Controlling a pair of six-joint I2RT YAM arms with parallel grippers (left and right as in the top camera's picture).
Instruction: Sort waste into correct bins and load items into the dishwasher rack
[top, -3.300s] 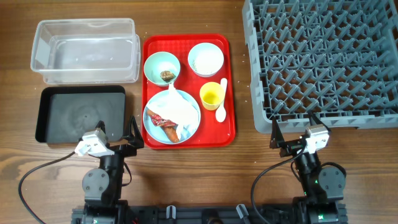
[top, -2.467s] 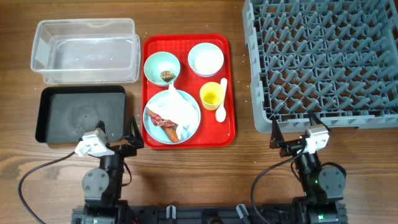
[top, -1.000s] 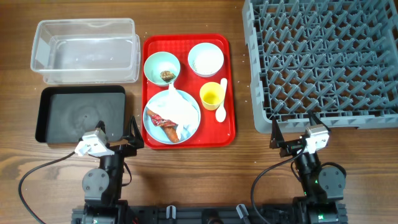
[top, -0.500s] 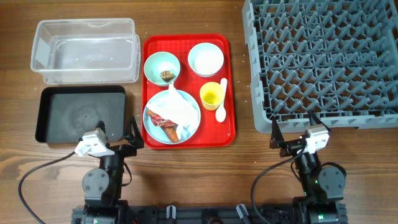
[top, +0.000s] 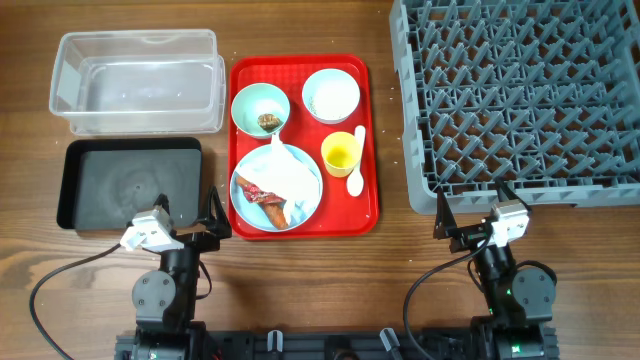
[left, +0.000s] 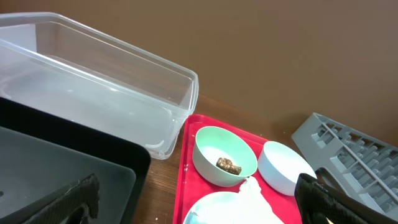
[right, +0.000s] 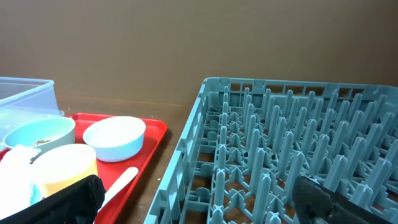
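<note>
On the red serving tray (top: 370, 190) sit a pale blue plate (top: 310, 205) with a crumpled white napkin (top: 283, 170) and a red-and-orange scrap (top: 266, 197). There is also a pale bowl (top: 248, 100) holding a brown scrap (top: 268, 121), a white bowl (top: 331, 95), a yellow cup (top: 341, 154) and a white spoon (top: 357, 172). The clear tub (top: 137, 82) and black tray (top: 130, 184) lie to the left, and the grey rack (top: 520, 100) to the right. My left gripper (top: 188, 215) is open over the lower right corner of the black tray. My right gripper (top: 472, 212) is open before the rack.
The left wrist view shows the clear tub (left: 93, 93), the black tray (left: 62, 168), the bowl with the scrap (left: 211, 146) and the white bowl (left: 283, 171). The right wrist view shows the rack (right: 298, 137), the yellow cup (right: 62, 165) and the spoon (right: 118, 183).
</note>
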